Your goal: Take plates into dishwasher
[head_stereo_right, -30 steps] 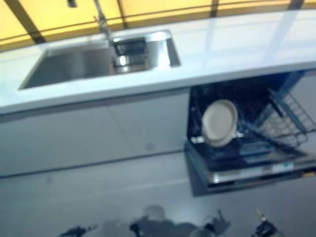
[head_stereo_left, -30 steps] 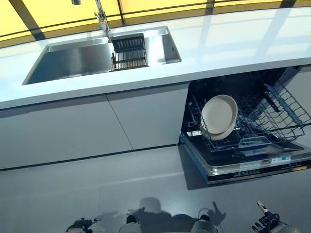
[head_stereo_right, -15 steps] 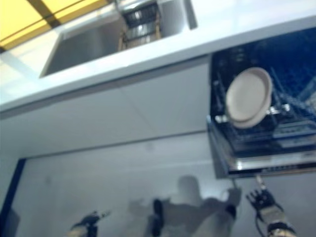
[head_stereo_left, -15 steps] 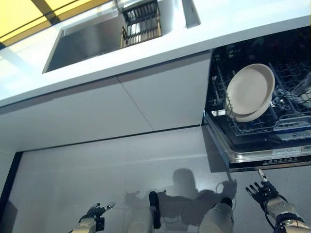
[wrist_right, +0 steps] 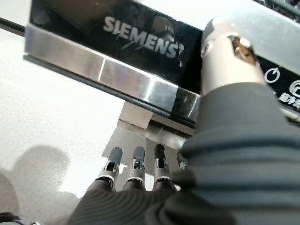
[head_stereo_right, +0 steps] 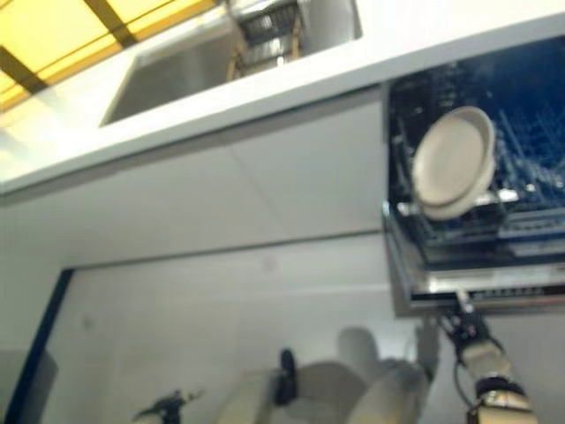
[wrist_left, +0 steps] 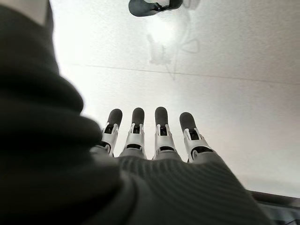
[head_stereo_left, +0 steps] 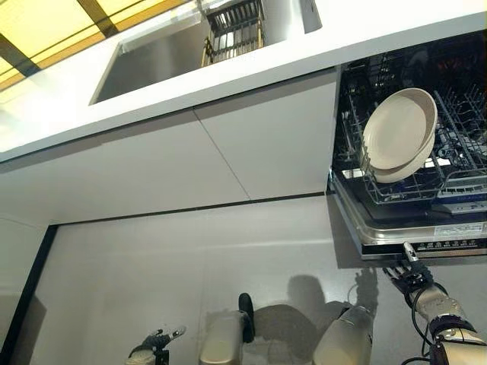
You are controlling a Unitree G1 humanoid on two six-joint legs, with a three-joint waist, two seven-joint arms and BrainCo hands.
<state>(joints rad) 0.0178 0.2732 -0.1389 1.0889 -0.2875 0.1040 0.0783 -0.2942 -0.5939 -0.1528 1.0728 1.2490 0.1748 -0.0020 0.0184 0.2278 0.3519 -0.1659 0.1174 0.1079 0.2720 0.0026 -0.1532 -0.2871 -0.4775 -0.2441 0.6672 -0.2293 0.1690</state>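
Observation:
Two beige plates [head_stereo_left: 399,129] stand on edge, one behind the other, in the lower rack [head_stereo_left: 411,190] of the open dishwasher [head_stereo_left: 426,243]. My right hand [head_stereo_left: 415,277] is open and empty, low over the floor just below the front edge of the lowered door. Its wrist view shows the straight fingers [wrist_right: 136,164] and the thumb close to the door's dark control strip [wrist_right: 117,42]. My left hand [head_stereo_left: 156,346] is open and empty at the lower left, with its fingers [wrist_left: 159,126] straight over the bare floor.
A white counter [head_stereo_left: 365,30] runs above white cabinet fronts [head_stereo_left: 190,163]. A steel sink [head_stereo_left: 152,57] holds a wire drainer [head_stereo_left: 236,26]. More wire racking [head_stereo_left: 464,106] fills the dishwasher to the right of the plates. A dark strip [head_stereo_left: 27,296] borders the floor at far left.
The whole view has shifted, so the camera has moved. My right hand has moved down to just under the dishwasher door's front edge. The plates have not moved.

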